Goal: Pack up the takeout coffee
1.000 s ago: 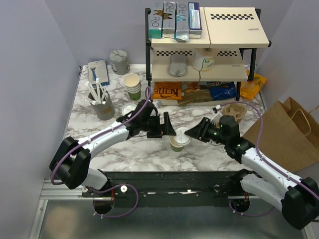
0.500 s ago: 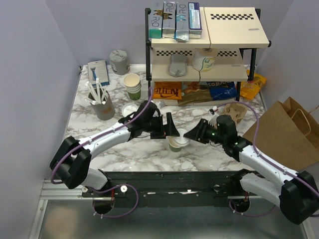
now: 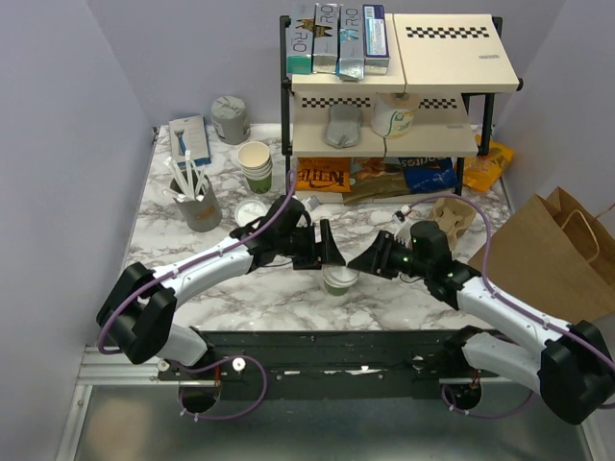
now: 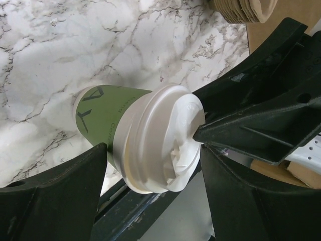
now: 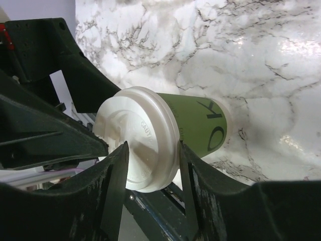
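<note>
The takeout coffee (image 3: 339, 279), a green-banded paper cup with a white lid, stands on the marble table (image 3: 279, 298) near its front edge. My right gripper (image 3: 363, 261) reaches it from the right. In the right wrist view its fingers (image 5: 113, 191) are part open at the lid, so the right gripper (image 5: 153, 145) is not shut on the coffee (image 5: 200, 123). My left gripper (image 3: 329, 254) is at the cup's left. In the left wrist view the left gripper (image 4: 153, 150) is open, its fingers wide apart round the coffee (image 4: 100, 118) and not touching it.
A brown paper bag (image 3: 557, 259) stands at the right edge. A cardboard cup carrier (image 3: 452, 216) lies behind my right arm. A stack of lidless cups (image 3: 256, 163), a grey cup of white sticks (image 3: 197, 202), a loose lid (image 3: 252, 211) and a shelf rack (image 3: 394, 144) stand behind.
Both grippers have closed in on the coffee. The right gripper has moved left onto the lid, and the cup has shifted slightly towards the front edge.
</note>
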`<state>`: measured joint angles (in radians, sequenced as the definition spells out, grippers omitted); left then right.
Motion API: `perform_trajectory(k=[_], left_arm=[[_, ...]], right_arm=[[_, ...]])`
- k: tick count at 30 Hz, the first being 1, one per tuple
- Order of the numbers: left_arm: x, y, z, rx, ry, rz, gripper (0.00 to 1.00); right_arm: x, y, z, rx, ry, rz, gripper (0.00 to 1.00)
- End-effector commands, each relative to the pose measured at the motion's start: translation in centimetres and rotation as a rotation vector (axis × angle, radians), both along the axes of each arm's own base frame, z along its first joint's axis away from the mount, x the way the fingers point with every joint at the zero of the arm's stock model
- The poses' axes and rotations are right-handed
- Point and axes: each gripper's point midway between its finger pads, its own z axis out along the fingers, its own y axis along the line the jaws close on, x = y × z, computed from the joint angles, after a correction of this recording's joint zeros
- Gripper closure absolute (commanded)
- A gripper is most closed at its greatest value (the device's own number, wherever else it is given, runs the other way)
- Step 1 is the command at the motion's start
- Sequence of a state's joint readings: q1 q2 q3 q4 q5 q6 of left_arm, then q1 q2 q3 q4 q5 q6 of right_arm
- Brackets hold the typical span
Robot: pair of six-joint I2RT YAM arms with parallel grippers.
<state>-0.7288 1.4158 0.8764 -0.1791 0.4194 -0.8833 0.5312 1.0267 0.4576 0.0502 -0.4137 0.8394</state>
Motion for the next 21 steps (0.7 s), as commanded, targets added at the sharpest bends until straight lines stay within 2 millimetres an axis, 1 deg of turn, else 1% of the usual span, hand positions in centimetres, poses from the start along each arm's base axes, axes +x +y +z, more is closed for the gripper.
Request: perform_trajectory(k=[1,6,9,12,13,15,18,21], left_arm=[[0.0,0.1,0.1,0.018,0.006,0.014,0.19],[-0.1,0.4,0.2,0.027,-0.002,0.021,0.19],[-0.2,0.6,0.2,0.036,-0.005,0.023,0.23],[-0.4,0.7,0.2,0.033,-0.004,0.019,0.25],[-0.4,0.7,0.2,0.031,-0.004,0.018,0.25],[-0.6,0.9,0.0,0.033,0.0,0.019,0.3],[-0.7,1.0,-0.2,0.035,0.003,0.024,0.39],[-0.9,1.1,-0.4,0.035,0.011,0.027,0.41]], right_arm=[[-0.2,0.7,1.5,0.02,-0.029,0.031,0.45],[-0.1,0.6,1.1,-0.001,-0.017,0.023,0.43],[-0.1,1.0,1.0,-0.002,-0.011,0.033,0.43],[-0.1,1.1,1.1,-0.01,-0.018,0.038,0.43],[-0.2,1.0,0.8,-0.02,-0.009,0.035,0.43],[-0.1,0.9,0.6,-0.028,-0.01,0.03,0.43],[-0.6,0.7,-0.3,-0.051,0.022,0.031,0.43],[-0.8,0.7,-0.8,-0.06,0.032,0.028,0.43]])
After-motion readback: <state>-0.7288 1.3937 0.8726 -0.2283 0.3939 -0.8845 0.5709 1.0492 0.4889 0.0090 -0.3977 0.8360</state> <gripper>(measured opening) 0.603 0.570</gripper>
